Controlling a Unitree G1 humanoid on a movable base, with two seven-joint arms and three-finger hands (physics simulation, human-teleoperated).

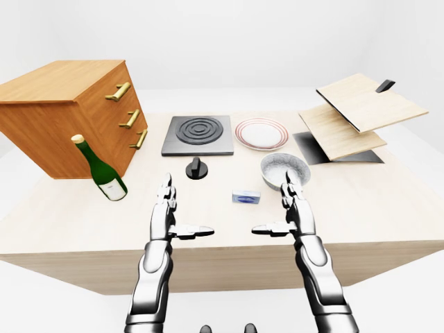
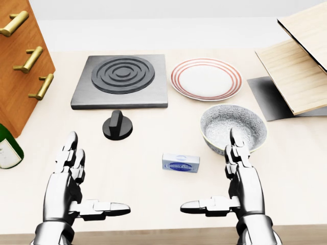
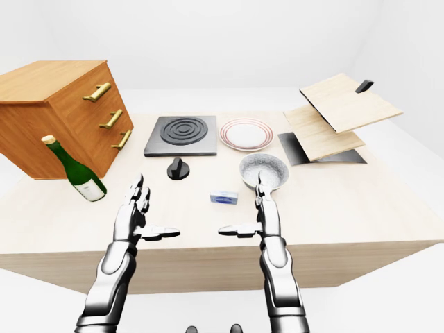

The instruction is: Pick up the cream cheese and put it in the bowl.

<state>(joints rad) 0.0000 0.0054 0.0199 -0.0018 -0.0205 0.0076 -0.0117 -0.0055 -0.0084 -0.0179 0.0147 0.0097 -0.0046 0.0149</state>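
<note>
The cream cheese (image 2: pixel 181 163) is a small white and blue box lying flat on the light wooden table (image 2: pixel 143 153), near the middle of the head view. The grey speckled bowl (image 2: pixel 233 127) stands just up and right of it, empty. My left hand (image 2: pixel 82 189) hovers at the lower left, open, fingers up and thumb pointing inward. My right hand (image 2: pixel 225 184) mirrors it at the lower right, open, its fingertips (image 2: pixel 234 138) overlapping the bowl's near rim in the picture. Neither hand touches the box, which lies between them and a little farther up.
A black knob (image 2: pixel 117 125) sits left of the box, below a dark stove plate (image 2: pixel 122 80). A red-rimmed plate (image 2: pixel 206 78) lies above the bowl. A wooden drawer cabinet (image 1: pixel 69 114) and a green bottle (image 1: pixel 100 170) stand left. A tilted wooden rack (image 1: pixel 357 114) stands right.
</note>
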